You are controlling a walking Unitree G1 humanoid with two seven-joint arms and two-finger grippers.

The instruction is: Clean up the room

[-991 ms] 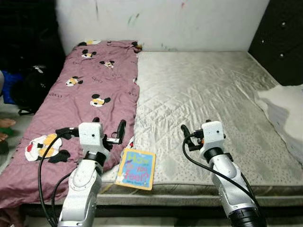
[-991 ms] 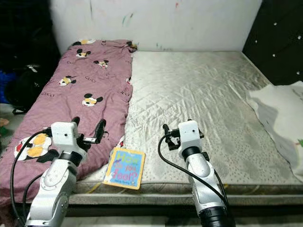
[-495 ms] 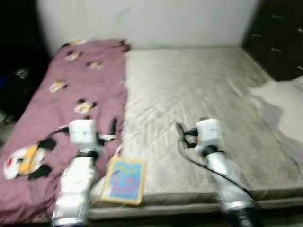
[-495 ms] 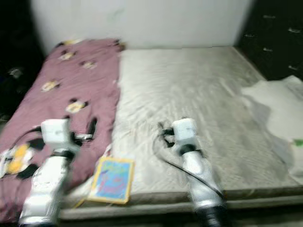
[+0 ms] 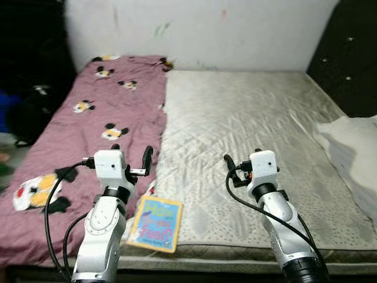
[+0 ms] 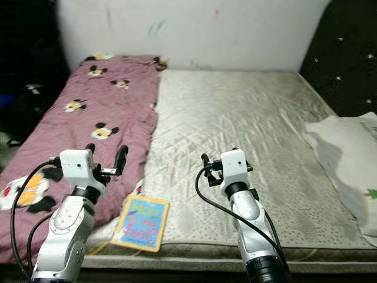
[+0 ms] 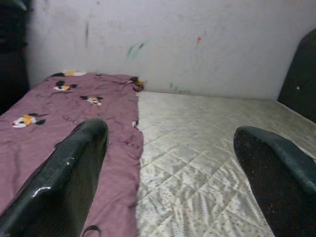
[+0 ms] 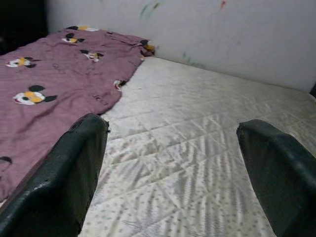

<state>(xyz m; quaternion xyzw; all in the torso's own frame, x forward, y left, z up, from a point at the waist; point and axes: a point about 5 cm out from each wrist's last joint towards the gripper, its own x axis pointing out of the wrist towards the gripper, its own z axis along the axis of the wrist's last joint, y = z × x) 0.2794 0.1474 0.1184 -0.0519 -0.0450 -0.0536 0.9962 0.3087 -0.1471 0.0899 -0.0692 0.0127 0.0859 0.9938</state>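
Note:
A colourful children's book (image 5: 154, 224) lies flat at the front edge of the grey quilted mattress (image 5: 253, 118), partly over the hem of a purple cartoon-mouse blanket (image 5: 88, 124). That blanket covers the mattress's left strip. A white cloth (image 5: 353, 141) is bunched at the right edge. My left gripper (image 5: 131, 154) hovers open just behind the book, over the blanket's edge. My right gripper (image 5: 242, 164) is held open above the bare mattress to the book's right. Both wrist views look along the bed, wide-spread fingers (image 7: 64, 182) and fingers (image 8: 69, 173) with nothing between them.
A marked white wall (image 5: 194, 29) closes the far side of the bed. A dark padded panel (image 5: 353, 59) stands at the right. Dark bags (image 5: 29, 112) sit on the floor to the left of the bed.
The whole picture has shifted and was blurred half a second ago, so the camera moved. Both arms keep the same open pose; the book and blanket lie as before.

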